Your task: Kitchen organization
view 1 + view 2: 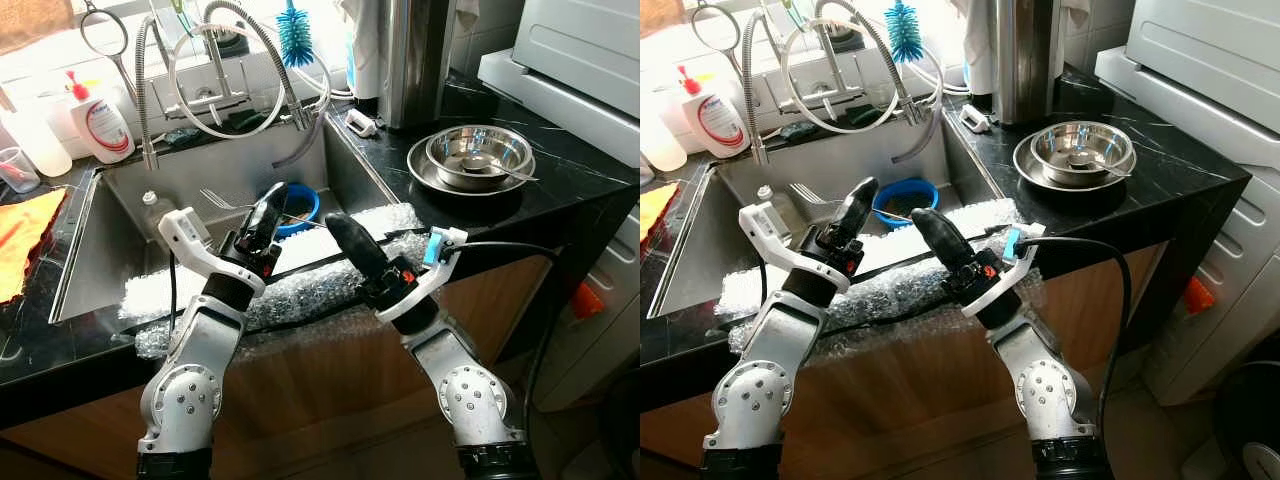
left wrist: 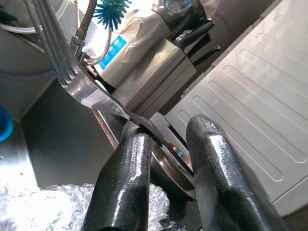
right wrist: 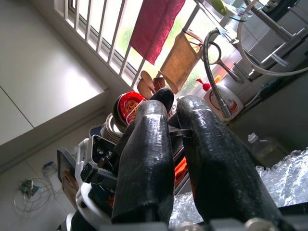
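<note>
Over the sink (image 1: 120, 215), the left pincer (image 1: 268, 210) is open around a fork's handle; the right pincer (image 1: 338, 232) is nearly closed on the handle's end, above the bubble wrap (image 1: 330, 285).

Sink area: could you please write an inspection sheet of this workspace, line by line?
Surface: black stone counter around a steel sink; bubble wrap lies over its front edge.
Job's things: fork; blue bowl in the sink; steel bowls on the counter.
Clutter: soap bottle, blue brush, orange cloth.
Grippers: left pincer open around the fork's handle, above the sink; right pincer shut, holding the handle's end.
Cables: black cable from the right wrist.
Surroundings: white appliance, tap hoses.
</note>
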Available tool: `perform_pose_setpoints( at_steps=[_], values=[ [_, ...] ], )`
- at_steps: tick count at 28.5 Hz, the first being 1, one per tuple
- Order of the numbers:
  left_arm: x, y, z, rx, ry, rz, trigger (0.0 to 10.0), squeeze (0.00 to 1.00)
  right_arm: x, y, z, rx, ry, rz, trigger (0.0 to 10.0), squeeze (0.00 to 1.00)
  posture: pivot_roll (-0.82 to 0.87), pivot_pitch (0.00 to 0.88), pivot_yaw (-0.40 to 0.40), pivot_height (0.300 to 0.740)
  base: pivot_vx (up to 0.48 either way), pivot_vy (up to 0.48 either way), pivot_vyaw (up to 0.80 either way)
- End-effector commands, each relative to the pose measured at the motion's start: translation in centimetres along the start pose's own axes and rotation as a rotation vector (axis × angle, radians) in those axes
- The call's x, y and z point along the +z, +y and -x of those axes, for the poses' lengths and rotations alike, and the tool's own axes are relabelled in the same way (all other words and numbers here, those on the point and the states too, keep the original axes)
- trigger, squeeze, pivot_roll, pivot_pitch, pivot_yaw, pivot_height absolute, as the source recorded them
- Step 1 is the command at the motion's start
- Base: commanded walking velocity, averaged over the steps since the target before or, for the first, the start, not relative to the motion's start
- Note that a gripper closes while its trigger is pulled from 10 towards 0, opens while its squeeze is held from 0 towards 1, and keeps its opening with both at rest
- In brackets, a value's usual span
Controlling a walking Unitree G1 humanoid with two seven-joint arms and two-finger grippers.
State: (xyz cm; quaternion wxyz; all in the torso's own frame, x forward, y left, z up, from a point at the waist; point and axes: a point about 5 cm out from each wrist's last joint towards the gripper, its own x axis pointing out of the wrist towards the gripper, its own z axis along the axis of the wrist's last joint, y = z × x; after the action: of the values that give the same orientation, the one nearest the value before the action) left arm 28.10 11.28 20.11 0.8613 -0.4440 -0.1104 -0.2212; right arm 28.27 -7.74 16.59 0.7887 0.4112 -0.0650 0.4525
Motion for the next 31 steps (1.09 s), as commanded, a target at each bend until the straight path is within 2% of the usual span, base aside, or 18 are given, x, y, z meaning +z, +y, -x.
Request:
perform_pose_setpoints(
  at_steps=[1,16,31],
  values=[
    [-0.42,-0.01,0.00,0.017,-0.026,0.050,0.0,0.00,-0.26,0.66,-0.58,0.033,0.014,0.013,10.0,0.00,-0.15,0.000,0.148,0.740,0.000,0.000,0.00],
    [-0.05,0.09,-0.01,0.024,-0.060,0.093,0.0,0.00,-0.44,0.62,-0.53,0.031,0.030,0.033,10.0,0.00,-0.15,0.000,0.143,0.740,0.000,0.000,0.00],
    [-0.05,0.06,0.00,0.020,-0.061,0.101,0.0,0.00,-0.33,0.30,-0.61,0.005,0.028,0.056,10.0,0.00,-0.16,0.000,0.143,0.740,0.000,0.000,0.00]
  ],
)
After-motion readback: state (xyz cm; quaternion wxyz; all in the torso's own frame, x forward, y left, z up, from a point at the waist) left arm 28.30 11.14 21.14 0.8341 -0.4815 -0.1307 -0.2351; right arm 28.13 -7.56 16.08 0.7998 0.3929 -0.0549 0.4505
